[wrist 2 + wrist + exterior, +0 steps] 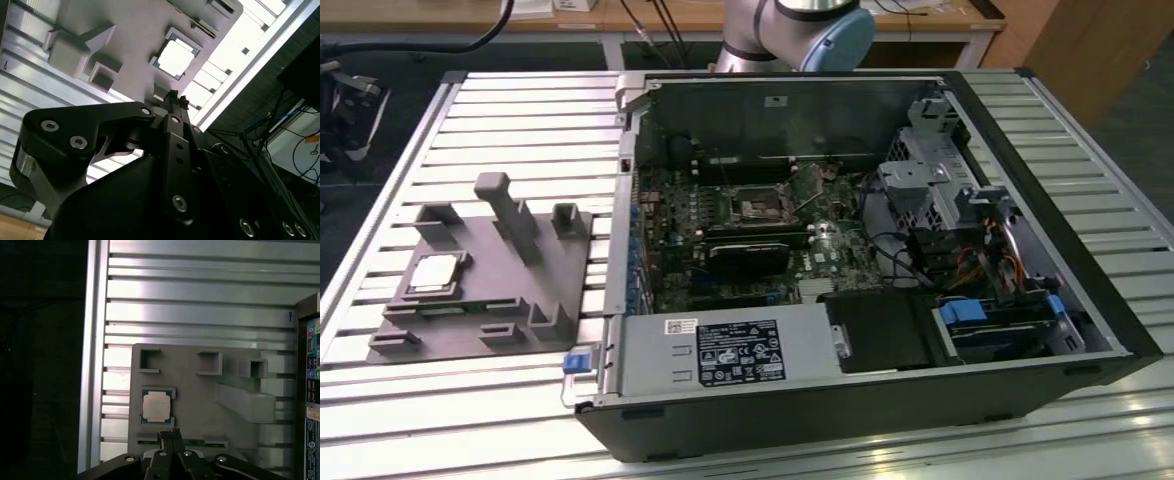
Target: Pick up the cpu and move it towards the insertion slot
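One cpu (436,272) lies in its pocket on the grey fixture (520,312), at nine o'clock from the insertion slot (758,208) in the exterior view, and since your end effector (170,432) hovers clenched and empty near it, you should open it and centre squarely before gripping the edges.

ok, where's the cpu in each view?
Exterior view: cpu in the grey fixture, at the exterior view's left of the computer case.
First wrist view: cpu in its recess, just beyond the gripper.
Second wrist view: cpu in that recess, beyond the gripper.
Shared landmark: the fixture's tall post.
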Motion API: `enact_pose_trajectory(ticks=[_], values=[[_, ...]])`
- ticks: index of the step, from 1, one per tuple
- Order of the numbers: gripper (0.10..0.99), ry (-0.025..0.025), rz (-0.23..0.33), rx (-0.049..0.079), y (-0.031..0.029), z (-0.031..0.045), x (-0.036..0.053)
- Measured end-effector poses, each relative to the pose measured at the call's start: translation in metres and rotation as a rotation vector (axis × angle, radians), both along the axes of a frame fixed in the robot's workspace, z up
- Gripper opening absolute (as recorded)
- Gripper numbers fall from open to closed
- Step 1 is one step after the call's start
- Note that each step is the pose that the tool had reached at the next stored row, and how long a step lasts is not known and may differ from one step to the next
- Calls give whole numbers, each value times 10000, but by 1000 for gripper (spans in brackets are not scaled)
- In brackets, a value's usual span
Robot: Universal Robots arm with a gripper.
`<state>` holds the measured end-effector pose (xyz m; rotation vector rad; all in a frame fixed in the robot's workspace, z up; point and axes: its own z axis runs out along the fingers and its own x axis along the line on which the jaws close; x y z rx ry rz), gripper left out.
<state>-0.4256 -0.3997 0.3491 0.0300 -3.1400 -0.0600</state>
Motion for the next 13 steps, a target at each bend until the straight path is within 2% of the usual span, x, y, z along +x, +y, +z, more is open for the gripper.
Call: enact_pose_trajectory(ticks=[2, 3, 4, 5, 6, 8, 9, 11, 12, 13], values=[[114, -2, 2, 1, -1, -10, -9], [169, -2, 1, 1, 0, -15, -11], [169, 1, 1, 0, 0, -19, -12], [235, 1, 0, -1, 0, -23, -12], [235, 1, 0, -1, 0, -27, -13], [353, -1, -1, 0, -1, -38, -13], [353, 0, -1, 0, -3, -44, -14], [471, 0, 0, 0, -5, -61, -15], [471, 0, 0, 0, -5, -73, -15], [525, 0, -1, 0, -6, -87, -16]])
